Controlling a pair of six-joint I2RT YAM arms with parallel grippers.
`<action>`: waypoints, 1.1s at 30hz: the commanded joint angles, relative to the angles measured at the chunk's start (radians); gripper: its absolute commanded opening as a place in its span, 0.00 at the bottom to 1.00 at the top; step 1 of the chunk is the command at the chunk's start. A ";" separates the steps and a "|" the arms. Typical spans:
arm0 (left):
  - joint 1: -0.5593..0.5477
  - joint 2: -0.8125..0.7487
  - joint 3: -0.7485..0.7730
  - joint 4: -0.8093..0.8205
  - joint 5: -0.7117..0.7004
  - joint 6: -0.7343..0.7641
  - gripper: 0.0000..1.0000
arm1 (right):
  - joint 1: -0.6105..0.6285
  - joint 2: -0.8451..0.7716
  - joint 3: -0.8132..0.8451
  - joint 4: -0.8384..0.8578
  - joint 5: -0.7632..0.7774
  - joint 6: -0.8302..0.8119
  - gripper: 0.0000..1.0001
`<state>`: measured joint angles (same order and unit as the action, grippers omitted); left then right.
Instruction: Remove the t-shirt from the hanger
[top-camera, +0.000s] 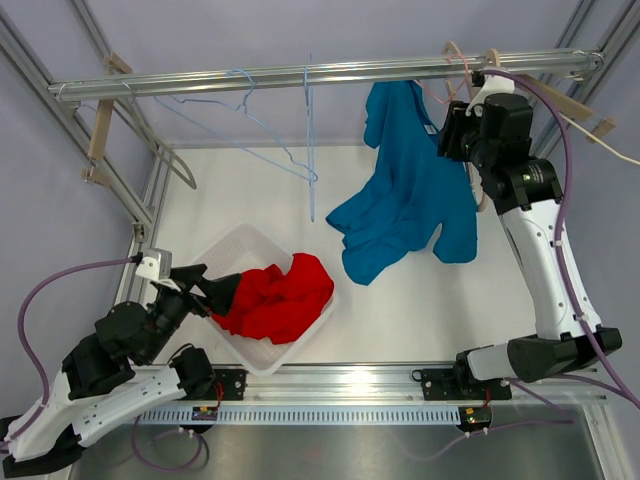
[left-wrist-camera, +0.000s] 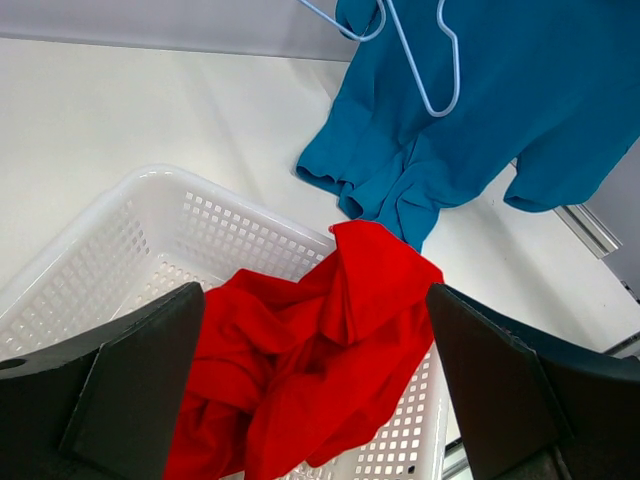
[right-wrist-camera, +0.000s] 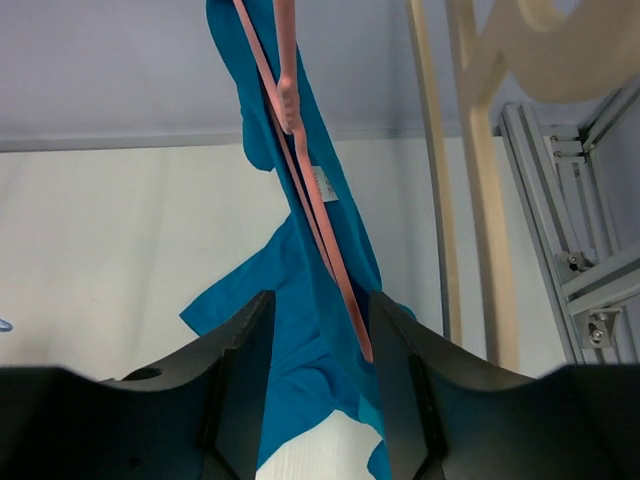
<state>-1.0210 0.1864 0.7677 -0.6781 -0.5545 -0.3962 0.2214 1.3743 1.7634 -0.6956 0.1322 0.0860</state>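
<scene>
**A:** How far along is it?

**B:** Not finished, I'd say. The blue t-shirt (top-camera: 410, 190) still hangs at the right end of the rail (top-camera: 300, 75). Its neck is high up by the rail, and its lower half trails down and away from it. Part of the removal is done: the cloth is off the near arm of its hanger and has still to come off the other.

**A:** And the rest under that rail?

**B:** A white basket (top-camera: 205, 262) sits well below the rail's left half with a red t-shirt (top-camera: 275, 295) bunched inside it. That garment is off any hanger. Near the rail's middle hang bare light-blue wire hangers (top-camera: 250, 110).

**A:** The grippers?

**B:** The left gripper (left-wrist-camera: 315, 300) is far from the rail, over the basket. Its jaws are spread as wide as they go and hold nothing, with the red cloth beneath the gap. The right gripper (right-wrist-camera: 320, 310) is up just under the rail's right end, with its jaws about half apart.

**A:** Gripping the shirt?

**B:** No clamp shows. Blue cloth and one arm of the pink hanger (right-wrist-camera: 300, 170) run down between its fingers. The hanger arm lies close to one finger (right-wrist-camera: 400, 380), and I can't tell whether they touch. A wooden hanger (right-wrist-camera: 480, 200) hangs just beside it.
</scene>
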 joint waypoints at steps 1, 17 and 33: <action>0.004 -0.001 0.001 0.048 0.019 0.014 0.99 | -0.008 0.051 0.018 0.021 -0.052 -0.031 0.49; 0.004 0.011 0.004 0.048 0.022 0.016 0.99 | -0.002 0.011 0.034 0.107 -0.260 0.093 0.00; 0.004 0.039 -0.004 0.075 0.097 0.005 0.99 | 0.032 -0.153 -0.080 0.223 -0.224 0.166 0.00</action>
<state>-1.0206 0.1993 0.7673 -0.6712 -0.5083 -0.3965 0.2443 1.2587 1.6951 -0.5919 -0.0956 0.2359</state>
